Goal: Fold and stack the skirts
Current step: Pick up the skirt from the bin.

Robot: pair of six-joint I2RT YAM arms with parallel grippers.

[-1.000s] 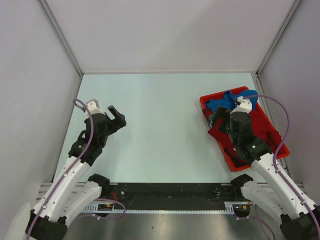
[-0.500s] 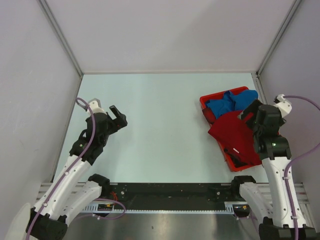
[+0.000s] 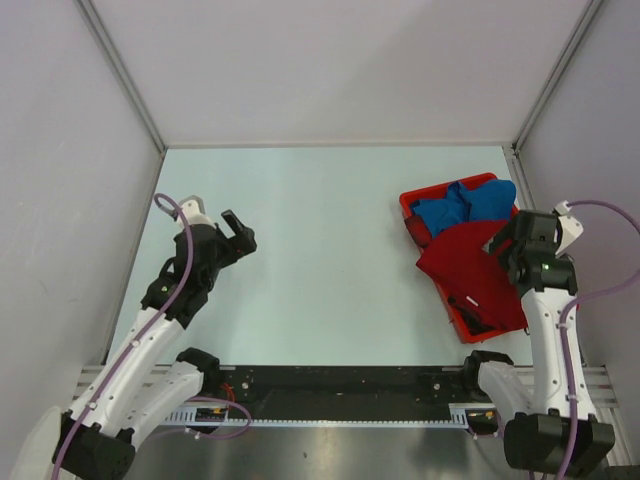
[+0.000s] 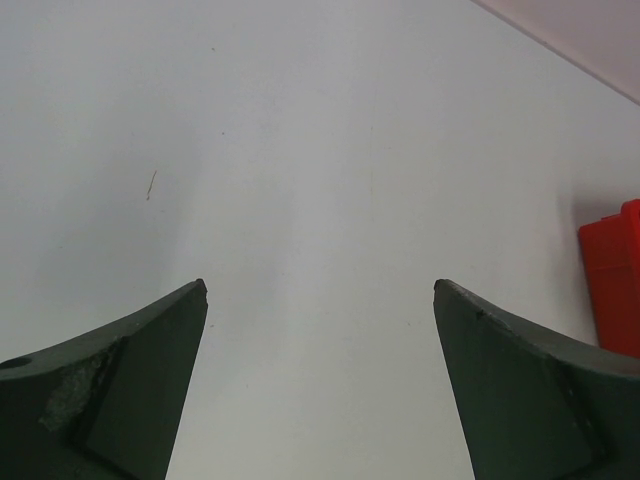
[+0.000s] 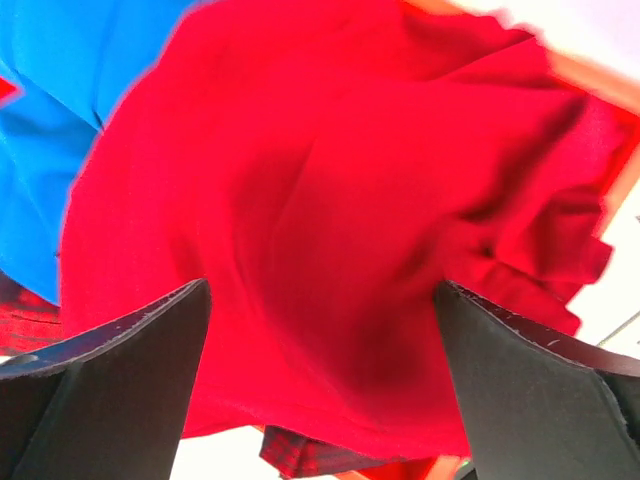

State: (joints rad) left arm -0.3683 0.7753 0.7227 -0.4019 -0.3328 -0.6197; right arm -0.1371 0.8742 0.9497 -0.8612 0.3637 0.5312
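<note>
Skirts lie bunched in the red tray (image 3: 408, 206) at the right side of the desk (image 3: 320, 230). The red skirt (image 3: 470, 270) is heaped on top and spills over the tray's inner rim. The blue skirt (image 3: 465, 203) is crumpled at the far end, and a bit of plaid skirt (image 5: 22, 312) peeks from beneath. None is folded yet. The right tool (image 5: 320, 285) hangs just above the red cloth, fingers spread wide and empty, probably lined up to take the top skirt first. The left tool (image 4: 318, 285), equally spread and empty, waits over bare desk, seemingly where the folding is meant to happen.
</note>
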